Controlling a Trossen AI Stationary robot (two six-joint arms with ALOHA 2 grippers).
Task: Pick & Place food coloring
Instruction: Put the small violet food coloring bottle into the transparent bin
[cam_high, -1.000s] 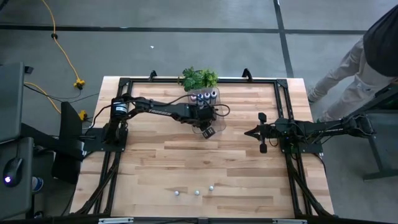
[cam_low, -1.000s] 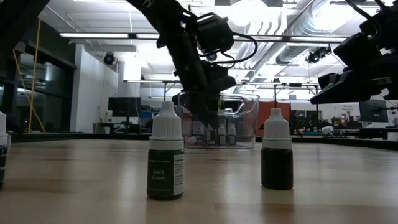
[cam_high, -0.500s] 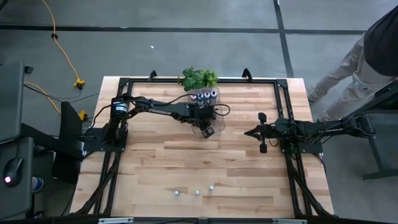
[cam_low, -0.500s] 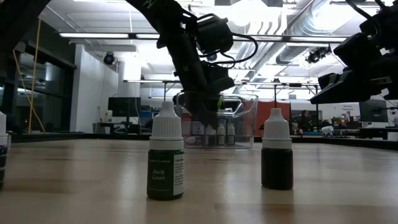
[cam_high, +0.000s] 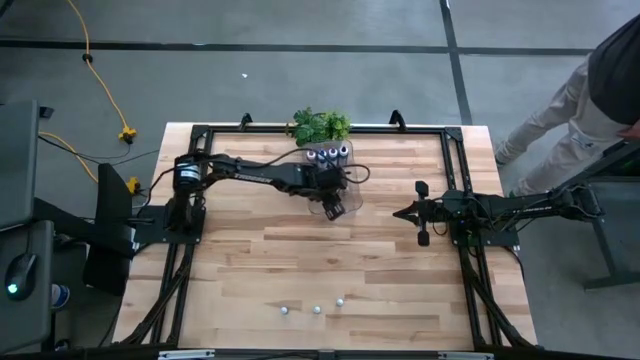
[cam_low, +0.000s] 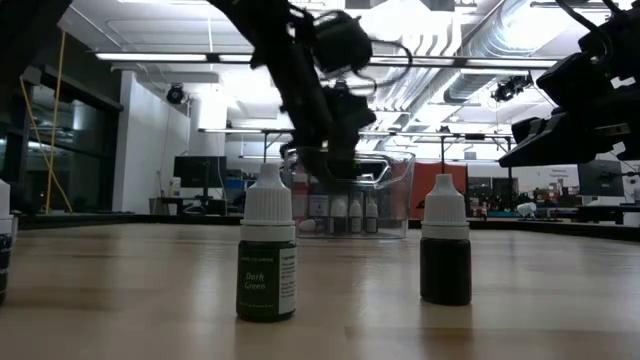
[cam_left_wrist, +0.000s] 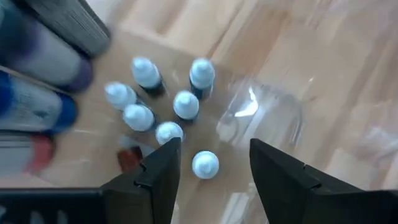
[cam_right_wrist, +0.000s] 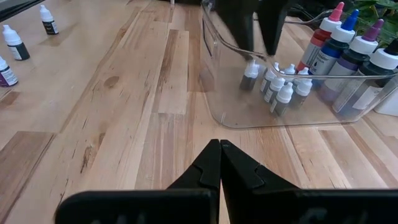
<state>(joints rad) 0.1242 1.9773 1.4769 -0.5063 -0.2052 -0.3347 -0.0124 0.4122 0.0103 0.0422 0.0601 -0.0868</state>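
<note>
The wooden bench (cam_high: 300, 260) carries everything, with the two dark arms reaching in from either side. At its far edge stands a leafy green plant (cam_high: 320, 125), just beyond a clear plastic tray (cam_right_wrist: 236, 109) that holds most of the food coloring. The left gripper (cam_left_wrist: 211, 163) hangs over the tray, its fingers (cam_left_wrist: 158, 171) spread apart with nothing between them; directly below the gap stands one small white-capped bottle (cam_left_wrist: 205, 163), loose on the tray floor. Just ahead of the fingers a cluster of small bottles (cam_left_wrist: 165, 102) stands close together, and to one side of them lie the bigger bottles (cam_left_wrist: 37, 106) with purple, blue and pink tops, which in the right wrist view stand upright at the tray's far end (cam_right_wrist: 348, 53). The right gripper (cam_right_wrist: 219, 163) waits low over the bench, well apart from the tray, its fingers pressed together and holding nothing. Three more small bottles (cam_high: 314, 307) stand in a loose row near the front edge of the bench, far from both sets of fingers; in the low view one of them is a dark green bottle (cam_low: 267, 245) and another a dark one (cam_low: 445, 242) beside it.
</note>
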